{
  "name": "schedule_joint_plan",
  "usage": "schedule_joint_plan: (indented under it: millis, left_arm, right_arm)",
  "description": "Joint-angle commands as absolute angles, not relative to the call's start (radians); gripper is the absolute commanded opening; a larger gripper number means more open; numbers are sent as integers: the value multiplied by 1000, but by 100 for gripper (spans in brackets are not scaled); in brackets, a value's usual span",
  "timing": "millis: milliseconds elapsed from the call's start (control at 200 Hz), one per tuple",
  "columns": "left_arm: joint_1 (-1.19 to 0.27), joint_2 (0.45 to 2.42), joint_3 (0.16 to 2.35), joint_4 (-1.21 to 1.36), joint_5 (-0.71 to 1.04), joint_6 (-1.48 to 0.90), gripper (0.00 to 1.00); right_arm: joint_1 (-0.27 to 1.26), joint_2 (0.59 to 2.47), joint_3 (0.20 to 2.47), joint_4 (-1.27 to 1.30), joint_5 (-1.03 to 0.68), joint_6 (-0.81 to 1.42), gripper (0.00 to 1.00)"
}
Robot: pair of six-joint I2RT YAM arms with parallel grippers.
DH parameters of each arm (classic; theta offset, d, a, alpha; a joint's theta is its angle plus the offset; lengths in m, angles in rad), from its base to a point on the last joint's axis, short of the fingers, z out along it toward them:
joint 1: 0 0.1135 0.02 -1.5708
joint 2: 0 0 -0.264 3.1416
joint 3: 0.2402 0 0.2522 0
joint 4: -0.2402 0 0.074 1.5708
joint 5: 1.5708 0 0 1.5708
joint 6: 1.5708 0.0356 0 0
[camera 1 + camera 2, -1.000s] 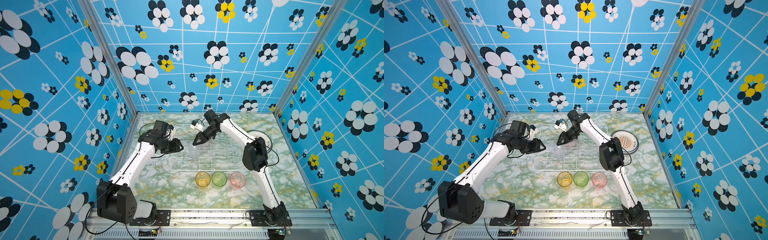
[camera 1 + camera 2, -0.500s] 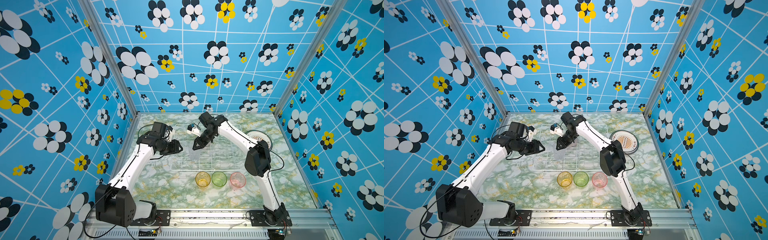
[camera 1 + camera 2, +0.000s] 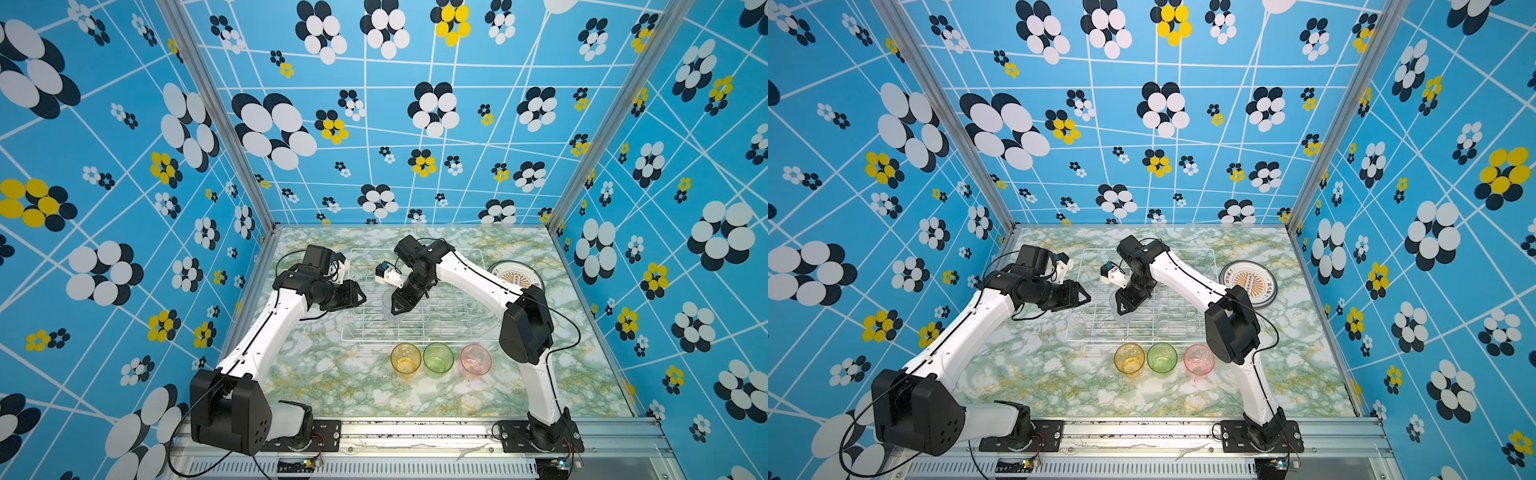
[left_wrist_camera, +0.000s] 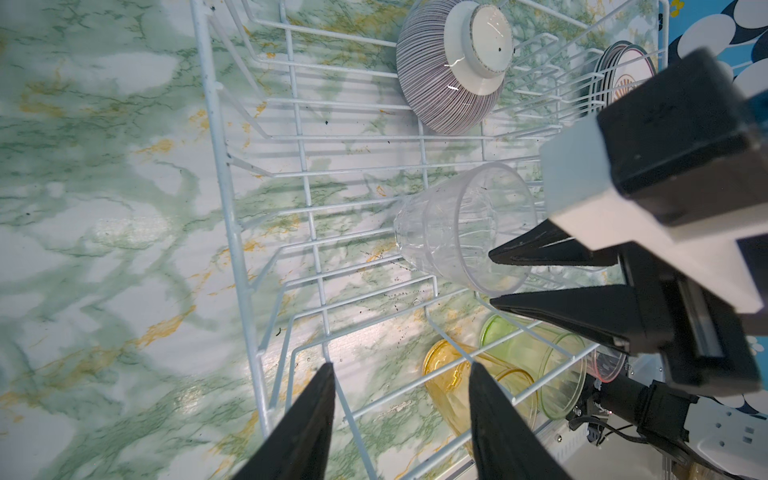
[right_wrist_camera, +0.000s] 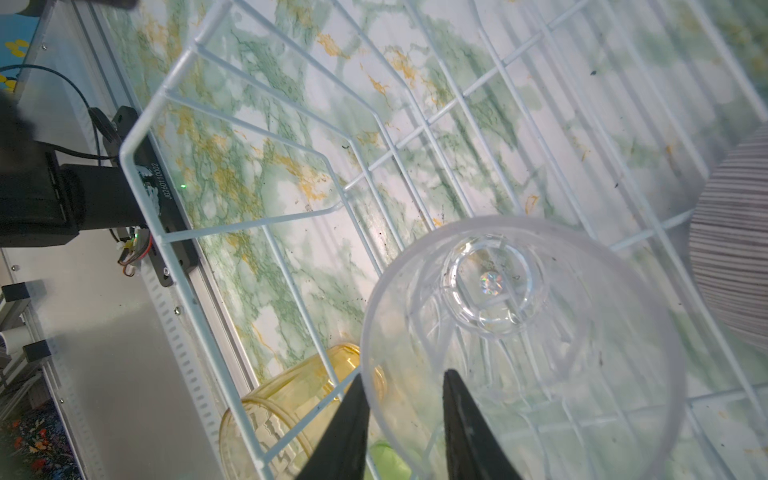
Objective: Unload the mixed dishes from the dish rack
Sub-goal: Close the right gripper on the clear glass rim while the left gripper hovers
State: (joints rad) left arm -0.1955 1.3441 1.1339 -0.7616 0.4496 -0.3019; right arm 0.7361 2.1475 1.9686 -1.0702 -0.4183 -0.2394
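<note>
**Fingers (image 5: 347, 432) of right gripper (image 5: 403, 374) now astride clear tumbler (image 5: 519, 332) rim**

Dish rack (image 3: 449, 320) lies beneath them. Right arm has swung in: tumbler wall sits between them, fingers apart, not clamped. Left gripper (image 4: 399, 374) alongside, fingers apart, empty. Judged: grasp next.

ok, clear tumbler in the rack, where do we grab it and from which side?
Pinch the rim wall, one finger inside, one outside, coming in at the mouth. The clear tumbler stands upright on the rack wires with its open mouth facing the right gripper, base away; the tapered body looks too wide to span.
</note>
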Motion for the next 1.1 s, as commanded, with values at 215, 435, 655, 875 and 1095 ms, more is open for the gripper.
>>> schedule_joint_plan:
  millis: [215, 435, 655, 875, 1095]
  left_arm:
    - [-177, 1297, 1112, -769, 469, -276, 53]
    - [-170, 1283, 1110, -778, 467, -269, 54]
    - [-161, 1277, 1113, -785, 471, -262, 54]
    - [-147, 1278, 1116, -787, 480, -258, 55]
    - [-139, 1276, 1114, -785, 492, -254, 56]
  right_arm:
    - [761, 2108, 1952, -1072, -346, -199, 50]
    - [763, 2043, 1935, -1017, -312, -157, 60]
    - [763, 1942, 1908, -940, -330, -116, 71]
    - [763, 1977, 1960, -1007, -212, -78, 85]
    - [772, 2059, 2022, -1078, -152, -55, 95]
